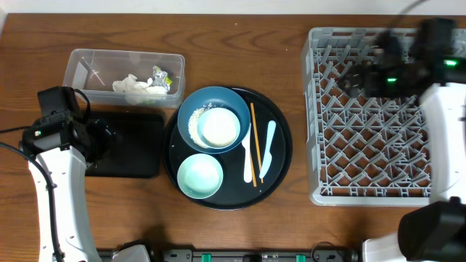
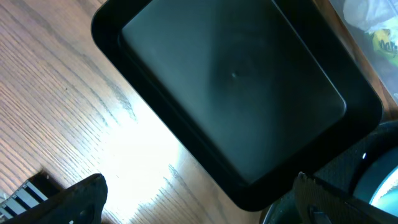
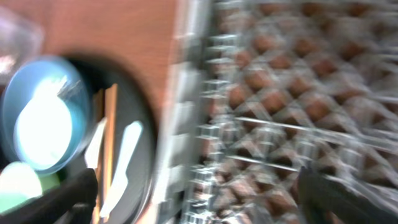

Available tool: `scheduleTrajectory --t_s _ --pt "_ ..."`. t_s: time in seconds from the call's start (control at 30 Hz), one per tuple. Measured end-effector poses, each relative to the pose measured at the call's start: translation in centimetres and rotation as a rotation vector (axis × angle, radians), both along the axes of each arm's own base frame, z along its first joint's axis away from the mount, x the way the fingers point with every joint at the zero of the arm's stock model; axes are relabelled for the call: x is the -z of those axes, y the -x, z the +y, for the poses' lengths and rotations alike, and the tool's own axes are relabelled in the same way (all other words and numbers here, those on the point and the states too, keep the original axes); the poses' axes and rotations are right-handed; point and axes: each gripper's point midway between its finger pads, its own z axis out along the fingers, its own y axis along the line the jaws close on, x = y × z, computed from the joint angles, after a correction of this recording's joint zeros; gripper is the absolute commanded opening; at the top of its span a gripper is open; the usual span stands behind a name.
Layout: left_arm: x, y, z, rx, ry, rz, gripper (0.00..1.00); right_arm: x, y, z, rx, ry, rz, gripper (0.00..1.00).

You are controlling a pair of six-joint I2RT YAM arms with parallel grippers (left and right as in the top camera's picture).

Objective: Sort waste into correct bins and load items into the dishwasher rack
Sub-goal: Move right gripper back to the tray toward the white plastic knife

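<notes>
I have broad bare wooden table (image 1: 247, 51) between the clear rectangular plastic tub (image 1: 80, 80) and the large light-grey lattice rack (image 1: 364, 167). It narrows to a slim lane beside the round black tray (image 1: 280, 171). On that tray the dark-blue bowl (image 1: 207, 96), mint-green bowl (image 1: 199, 177), wooden chopsticks (image 1: 253, 138) and white plastic cutlery (image 1: 268, 149) leave little finger room. The rack's upright pegs block low sweeps. The shallow black rectangular tray (image 1: 131, 145) sits just beside the tub, against the round tray.

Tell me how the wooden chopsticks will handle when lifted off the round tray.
The chopsticks look thin and straight: probably stiff and light. Lying flat on the smooth round black tray, they may slide or roll when nudged.
</notes>
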Motion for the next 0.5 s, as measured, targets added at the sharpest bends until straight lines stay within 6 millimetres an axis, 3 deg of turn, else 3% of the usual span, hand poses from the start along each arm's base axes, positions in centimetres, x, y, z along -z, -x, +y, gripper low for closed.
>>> scheduleTrajectory --t_s 0.1,0.13,0.3,0.43,0.5 --pt "0.0 0.0 0.0 0.000 0.001 0.001 0.96 0.0 1.0 5.3 -0.144 -0.006 0.002 0.17" --pt "0.0 0.0 0.0 0.000 0.000 0.002 0.96 0.0 1.5 7.1 -0.192 -0.006 0.002 0.05" --pt "0.0 0.1 0.0 0.000 0.001 0.004 0.96 0.9 4.3 13.6 -0.373 0.034 0.016 0.04" --pt "0.0 0.1 0.0 0.000 0.002 0.005 0.96 4.1 7.0 16.5 -0.471 0.119 0.075 0.04" --pt "0.0 0.1 0.0 0.000 0.001 0.005 0.96 5.9 7.8 17.0 -0.484 0.165 0.108 0.04"
